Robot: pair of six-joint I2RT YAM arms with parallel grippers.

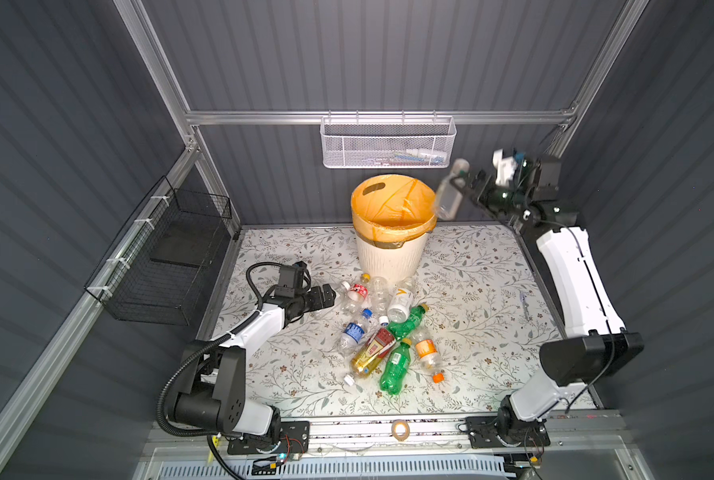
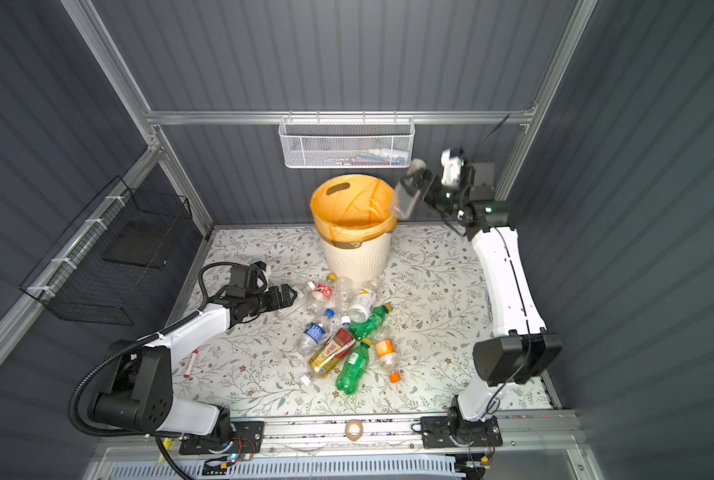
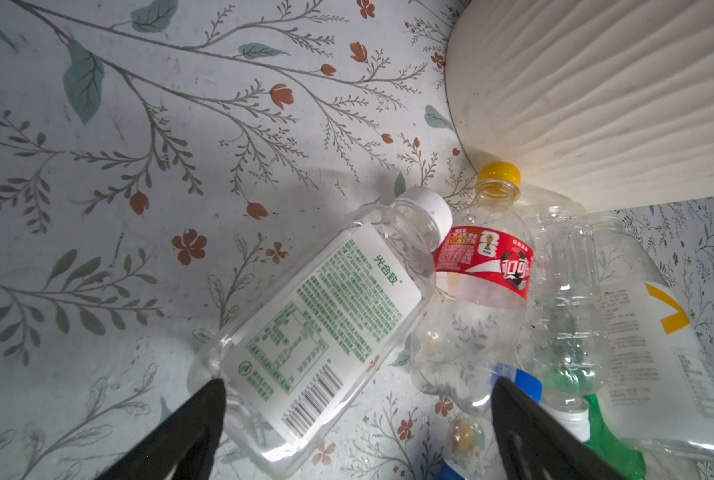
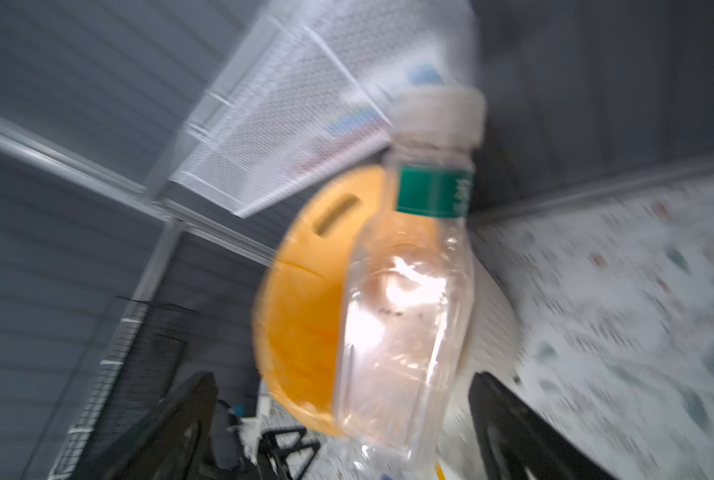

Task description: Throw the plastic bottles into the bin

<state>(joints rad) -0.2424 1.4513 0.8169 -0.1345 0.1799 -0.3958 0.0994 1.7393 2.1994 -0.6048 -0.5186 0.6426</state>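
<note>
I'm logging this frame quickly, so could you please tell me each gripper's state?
Left gripper: open, holding nothing.
Right gripper: open, clear bottle loose between its jaws.

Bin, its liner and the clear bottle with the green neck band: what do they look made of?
Bin: seemingly rigid moulded plastic, matte cream, with ribbed walls.
Liner: thin plastic film, glossy orange, wrinkled and translucent.
Clear bottle: thin transparent plastic, shiny and dented; motion blur hides finer detail.

Clear bottle: smeared by motion in the right wrist view.
White mesh basket: contents too small to identify.
Bin: cropped by the frame edge in the left wrist view.
</note>
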